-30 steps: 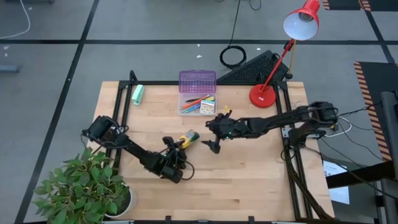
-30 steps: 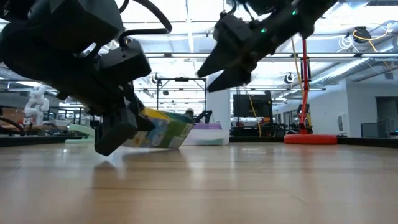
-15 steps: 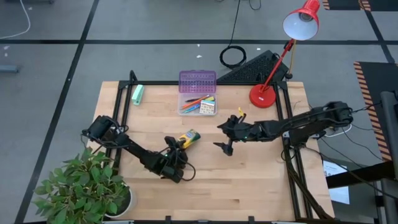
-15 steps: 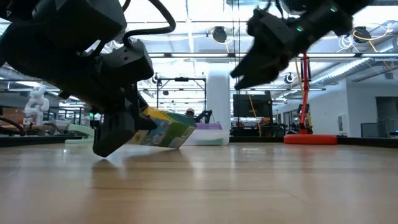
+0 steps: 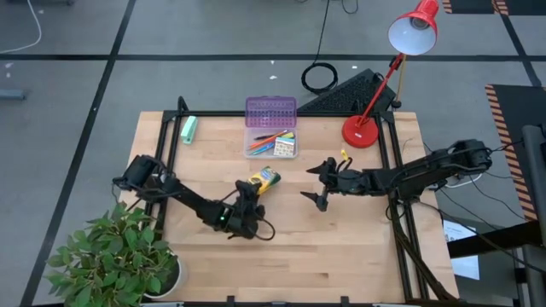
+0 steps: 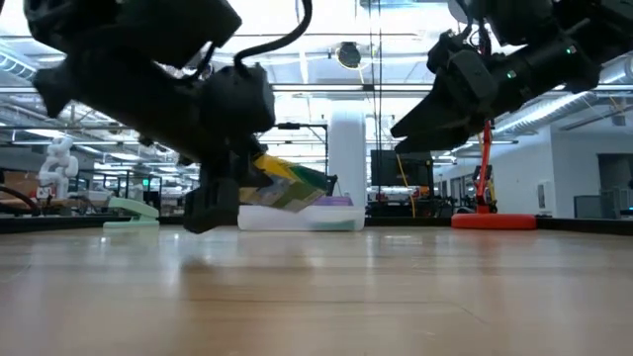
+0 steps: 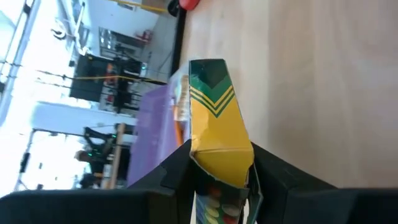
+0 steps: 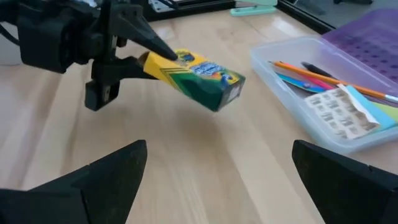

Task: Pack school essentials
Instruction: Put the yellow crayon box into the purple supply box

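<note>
With my left gripper (image 5: pixel 247 198) fingers clamped on the crayon box (image 8: pixel 194 72), held clear of the desk (image 5: pixel 341 247) just short of the clear box (image 8: pixel 323 118), I'd level it over the pens, then release. Right gripper (image 5: pixel 322 186) waits nearby, fingers wide.

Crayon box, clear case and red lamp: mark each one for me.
Crayon box (image 8: pixel 198 73): right wrist view, on its yellow-green side, held in the left claw (image 8: pixel 127 50).
Clear case (image 8: pixel 298 102): right wrist view, on its near wall.
Red lamp (image 5: pixel 361 132): high view, on its round base.
</note>
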### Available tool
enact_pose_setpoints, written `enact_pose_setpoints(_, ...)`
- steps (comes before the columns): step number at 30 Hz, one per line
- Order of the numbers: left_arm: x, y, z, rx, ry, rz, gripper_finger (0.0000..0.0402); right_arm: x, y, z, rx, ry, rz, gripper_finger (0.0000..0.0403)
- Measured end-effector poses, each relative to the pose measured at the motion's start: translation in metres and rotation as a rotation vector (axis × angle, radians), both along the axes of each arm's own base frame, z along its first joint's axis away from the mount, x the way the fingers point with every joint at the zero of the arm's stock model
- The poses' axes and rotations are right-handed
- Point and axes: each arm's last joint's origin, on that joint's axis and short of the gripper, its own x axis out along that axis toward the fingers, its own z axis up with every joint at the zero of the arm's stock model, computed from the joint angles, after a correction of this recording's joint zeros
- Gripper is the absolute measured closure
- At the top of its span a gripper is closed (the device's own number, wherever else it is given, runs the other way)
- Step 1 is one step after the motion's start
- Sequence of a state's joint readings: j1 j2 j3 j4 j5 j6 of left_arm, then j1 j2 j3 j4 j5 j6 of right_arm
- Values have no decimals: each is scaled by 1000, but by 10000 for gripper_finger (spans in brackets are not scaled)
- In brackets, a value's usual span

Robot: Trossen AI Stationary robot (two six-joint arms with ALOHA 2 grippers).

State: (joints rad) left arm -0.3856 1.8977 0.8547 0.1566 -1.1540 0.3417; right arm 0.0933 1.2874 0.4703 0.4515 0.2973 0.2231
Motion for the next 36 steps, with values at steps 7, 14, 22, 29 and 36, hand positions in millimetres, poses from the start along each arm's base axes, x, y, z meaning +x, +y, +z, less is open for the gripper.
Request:
enact_pose_setpoints(7,16,24,9,112,74,-1,280,-5,-1,-4,-10,11,-16,7)
enact_pose_setpoints(14,34,57,30,207,60,4,280,-6,-1,-5,-52,25,3,7)
enact_pose_setpoints(22,38,103,64,195,-5,-34,280,-3,-1,-1,-141,-7,43,7)
enact_pose_setpoints(29,30,139,88,162,-58,-22,280,0,-1,7,-233,-71,71,7)
enact_pose_setpoints(36,23,167,81,87,-37,74,280,0,-3,10,-260,-88,22,7)
